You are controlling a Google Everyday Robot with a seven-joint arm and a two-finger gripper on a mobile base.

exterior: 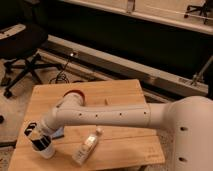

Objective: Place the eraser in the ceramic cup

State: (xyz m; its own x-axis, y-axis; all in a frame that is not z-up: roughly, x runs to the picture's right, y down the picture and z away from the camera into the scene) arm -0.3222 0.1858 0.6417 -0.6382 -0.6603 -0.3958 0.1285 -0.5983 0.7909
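With the gripper (pixel 34 134) hanging directly over the white cup (pixel 44 148) at the table's (pixel 120 92) near left corner, jaws opening to release the eraser (pixel 31 131), an off-centre release could tip it out.

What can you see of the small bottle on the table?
The small pale plastic-looking bottle lies on its side near the front edge of the light wooden table. Its white cap points up-right toward the white robot arm, and a yellowish label covers its body. Nothing appears to grip it. The claw sits apart, to its left, by the table's front left corner.
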